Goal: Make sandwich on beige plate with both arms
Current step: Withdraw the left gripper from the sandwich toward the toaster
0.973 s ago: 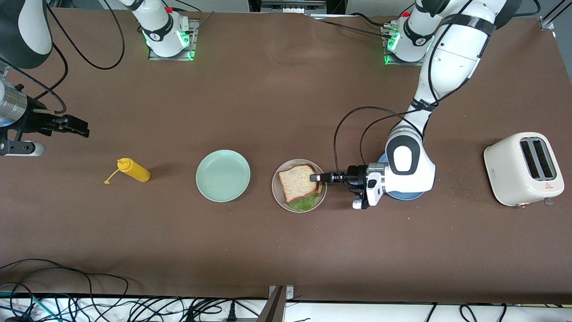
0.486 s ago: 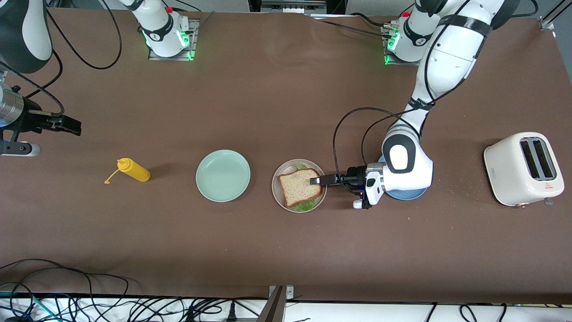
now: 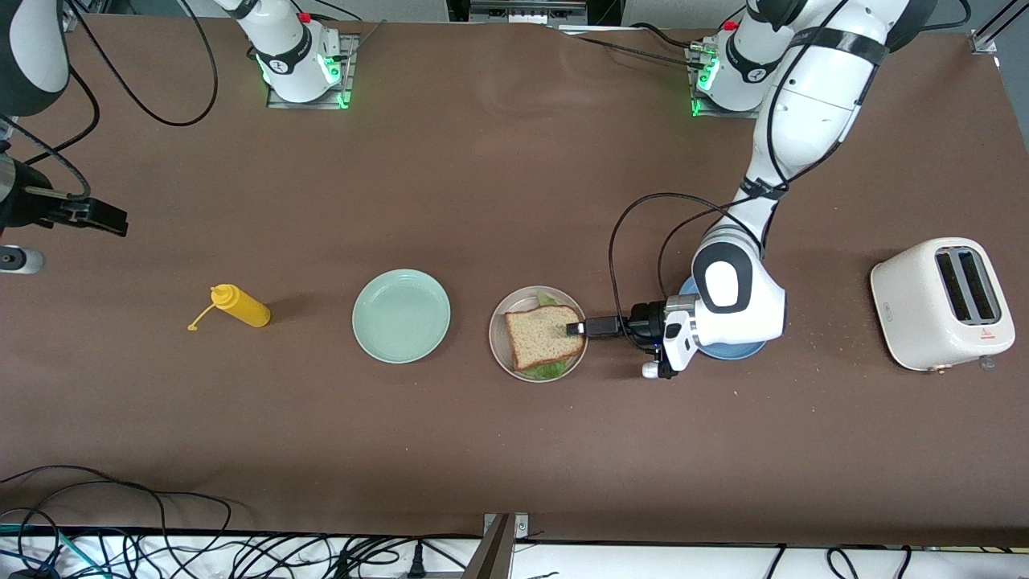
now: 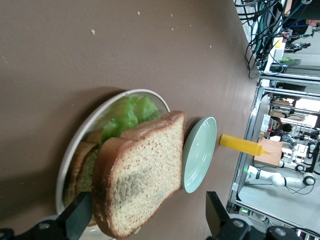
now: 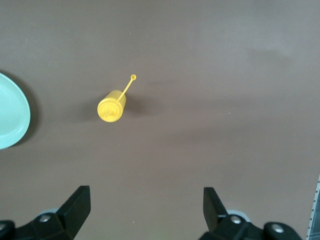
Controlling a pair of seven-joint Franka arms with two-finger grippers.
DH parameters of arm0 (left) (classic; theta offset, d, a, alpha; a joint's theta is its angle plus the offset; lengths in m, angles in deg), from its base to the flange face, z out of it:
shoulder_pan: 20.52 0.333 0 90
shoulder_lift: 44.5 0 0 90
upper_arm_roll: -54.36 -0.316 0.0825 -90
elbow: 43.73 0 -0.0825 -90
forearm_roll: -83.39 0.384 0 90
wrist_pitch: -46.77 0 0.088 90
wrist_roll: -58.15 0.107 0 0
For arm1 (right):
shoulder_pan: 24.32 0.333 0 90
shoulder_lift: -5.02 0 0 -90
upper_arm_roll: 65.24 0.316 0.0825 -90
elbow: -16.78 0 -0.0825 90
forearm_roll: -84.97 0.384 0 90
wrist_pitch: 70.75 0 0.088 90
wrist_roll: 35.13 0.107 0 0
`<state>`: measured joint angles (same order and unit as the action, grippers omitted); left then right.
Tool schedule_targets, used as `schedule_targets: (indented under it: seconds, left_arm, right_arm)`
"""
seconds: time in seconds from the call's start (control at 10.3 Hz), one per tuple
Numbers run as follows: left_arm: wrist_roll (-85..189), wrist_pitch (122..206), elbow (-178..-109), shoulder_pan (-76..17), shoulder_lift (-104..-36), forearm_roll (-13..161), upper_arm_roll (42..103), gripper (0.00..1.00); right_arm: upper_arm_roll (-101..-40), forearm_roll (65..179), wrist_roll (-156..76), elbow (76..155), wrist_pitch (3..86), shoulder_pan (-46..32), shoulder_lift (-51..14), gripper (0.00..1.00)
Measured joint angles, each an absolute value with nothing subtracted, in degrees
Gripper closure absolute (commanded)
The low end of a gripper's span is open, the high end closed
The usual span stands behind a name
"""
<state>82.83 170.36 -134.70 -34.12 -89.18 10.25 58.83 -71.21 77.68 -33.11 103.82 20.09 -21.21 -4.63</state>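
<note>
The sandwich lies on the beige plate. Its top slice of brown bread covers a green lettuce leaf that sticks out at the nearer edge. My left gripper is low at the plate's rim on the side toward the left arm's end, level with the top slice. In the left wrist view the gripper is open, its fingers wide on either side of the top slice, with lettuce and the lower slice under it. My right gripper is open and empty at the right arm's end of the table; it is also open in the right wrist view.
A mint-green plate sits beside the beige plate, and a yellow mustard bottle lies beside that. A blue plate is under the left arm's wrist. A white toaster stands at the left arm's end. Cables hang off the table's near edge.
The top slice has come down flat onto the lettuce. My left gripper has drawn back slightly toward the blue plate. My right gripper has moved farther toward the right arm's end of the table.
</note>
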Motion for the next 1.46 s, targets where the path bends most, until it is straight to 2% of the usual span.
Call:
schedule_targets:
  seconds: [0.29,0.78,1.26,1.46]
  left_arm:
    - [78.6,169.4,-133.8,-32.0,-87.7,18.7,58.7,0.0]
    - [67.5,161.9,-133.6,-24.5,-81.1,44.8,58.6,0.0]
    - [65.7,151.0,-133.1,-13.5,-73.5,70.8,58.2,0.0]
    - [62.3,148.8,-133.0,-12.9,-70.3,80.8,58.4,0.0]
  right_arm:
    - [-71.8,77.3,-33.2,103.2,24.8,-21.2,-5.6,0.0]
    - [-72.6,77.2,-33.9,102.2,24.6,-21.2,-4.9,0.0]
    - [-75.2,77.2,-35.7,102.3,22.5,-21.4,-5.0,0.0]
    - [-75.2,77.2,-35.6,102.3,22.5,-21.4,-5.5,0.0]
